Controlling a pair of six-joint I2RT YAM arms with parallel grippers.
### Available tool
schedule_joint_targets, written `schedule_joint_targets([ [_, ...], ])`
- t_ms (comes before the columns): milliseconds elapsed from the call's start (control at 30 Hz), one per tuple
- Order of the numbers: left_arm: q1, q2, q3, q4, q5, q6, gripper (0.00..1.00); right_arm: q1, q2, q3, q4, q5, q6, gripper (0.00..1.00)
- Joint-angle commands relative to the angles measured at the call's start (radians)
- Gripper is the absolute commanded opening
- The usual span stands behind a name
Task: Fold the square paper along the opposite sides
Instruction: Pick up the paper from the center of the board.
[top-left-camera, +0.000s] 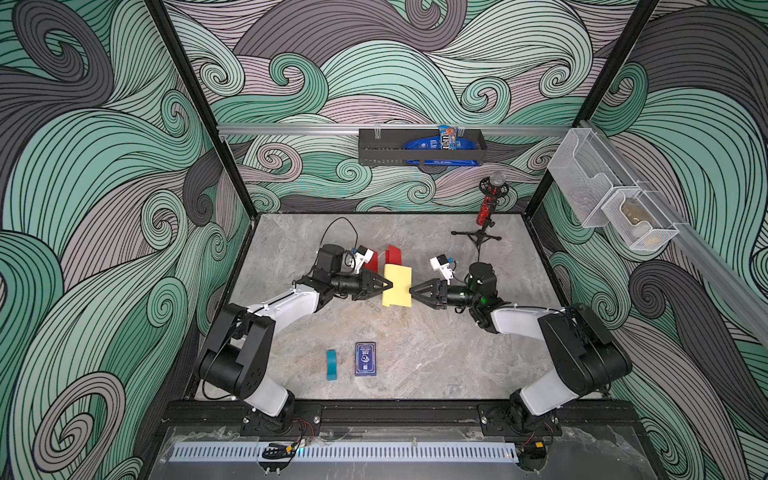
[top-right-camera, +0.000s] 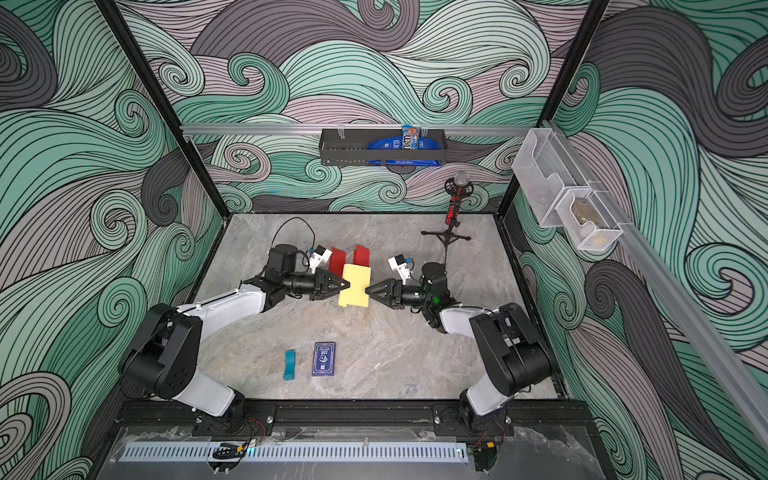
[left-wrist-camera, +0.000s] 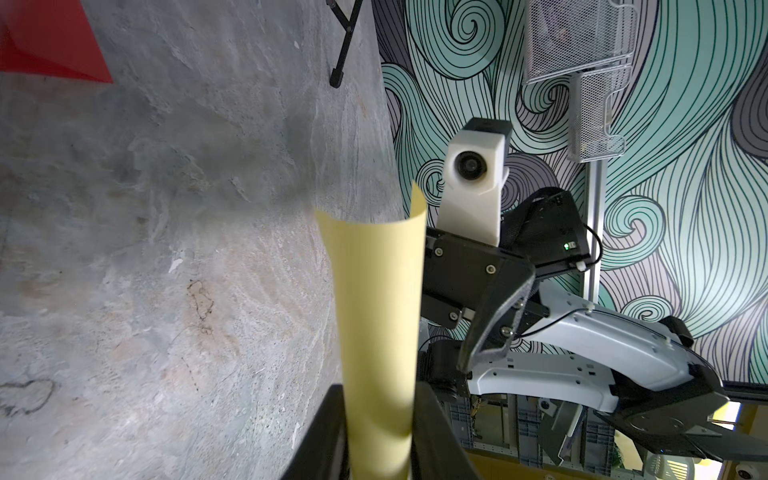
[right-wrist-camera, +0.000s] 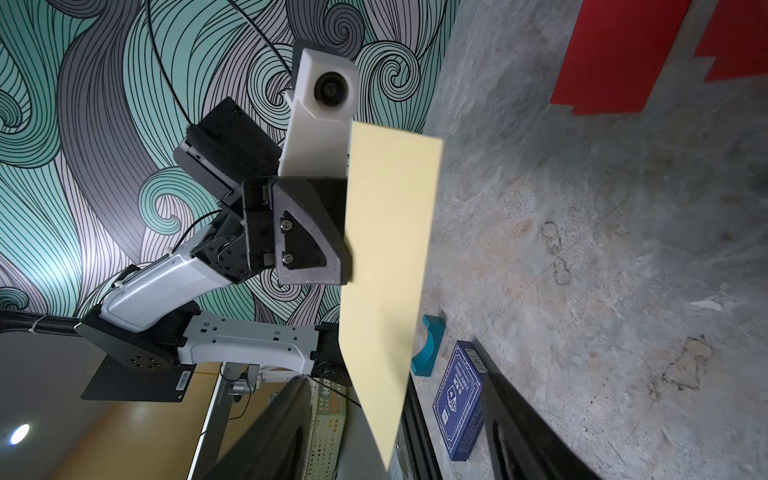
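You've got the paper (top-left-camera: 397, 286) held mid-frame btwn both arms, long axis up-down the frame. L gripper (top-left-camera: 390, 285) pinches its frame-left edge. R gripper (top-left-camera: 411, 291), jaws spread, straddles the frame-right edge.

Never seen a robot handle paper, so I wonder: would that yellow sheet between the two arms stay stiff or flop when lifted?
Probably floppy: the yellow paper bows into a curve where the left gripper pinches it. Likely very light: it hangs above the table from an edge grip. Being thin, it could crease or slip easily.
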Motion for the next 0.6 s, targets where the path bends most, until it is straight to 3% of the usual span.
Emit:
schedule_joint_targets([
  [0, 0.001, -0.025, -0.014, 0.042, 0.027, -0.019, 0.28, 0.027, 0.027, 0.049, 0.061, -0.018, 0.026, 0.65],
  [133, 0.001, -0.026, -0.016, 0.045, 0.026, -0.019, 0.28, 0.057, 0.082, 0.086, 0.193, -0.024, 0.121, 0.53],
  [233, 0.001, -0.032, -0.015, 0.043, 0.026, -0.017, 0.28, 0.054, 0.116, 0.098, 0.275, -0.033, 0.181, 0.37],
  [433, 0.020, -0.041, 0.005, -0.019, 0.008, 0.033, 0.29, 0.037, 0.086, 0.105, 0.205, -0.034, 0.145, 0.08],
  [500, 0.030, -0.042, 0.020, -0.047, 0.005, 0.055, 0.35, 0.027, 0.056, 0.115, 0.126, -0.031, 0.096, 0.01],
  [567, 0.042, -0.043, 0.044, -0.091, -0.003, 0.087, 0.51, 0.019, 0.024, 0.129, 0.048, -0.032, 0.046, 0.00],
])
